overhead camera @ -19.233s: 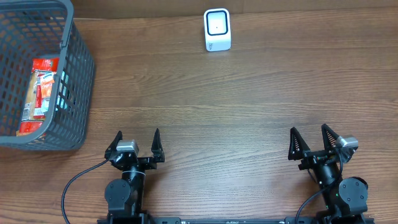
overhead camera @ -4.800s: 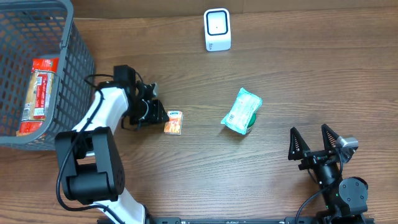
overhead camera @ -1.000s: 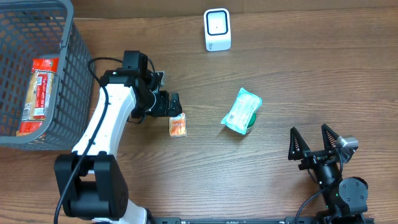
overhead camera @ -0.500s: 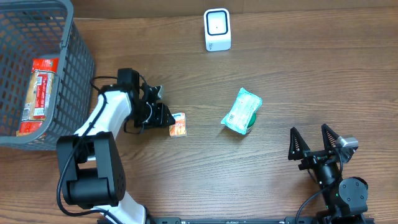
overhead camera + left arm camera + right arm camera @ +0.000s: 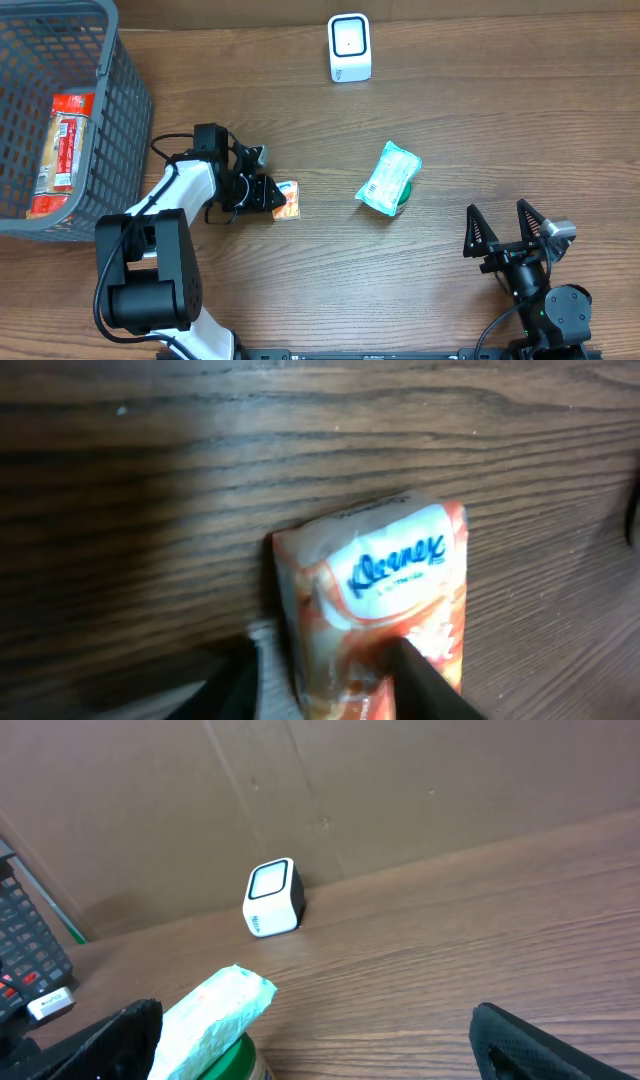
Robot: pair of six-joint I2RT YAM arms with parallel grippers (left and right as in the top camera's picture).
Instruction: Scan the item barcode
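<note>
The tissue pack (image 5: 286,201) is a small orange-and-white Kleenex packet lying flat on the bench (image 5: 450,110), left of centre in the overhead frame. The left arm reaches in low from the left, its tool (image 5: 272,195) set close about the pack's end; whether it actually pinches cannot be told. The right tool (image 5: 505,232) sits at lower right, spread wide

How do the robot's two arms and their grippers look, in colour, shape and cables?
The left arm has a white link between black joints, and a thin black cable loops beside it. The left gripper and right gripper are black with pointed fingers. A small grey block sits by the right one.
</note>
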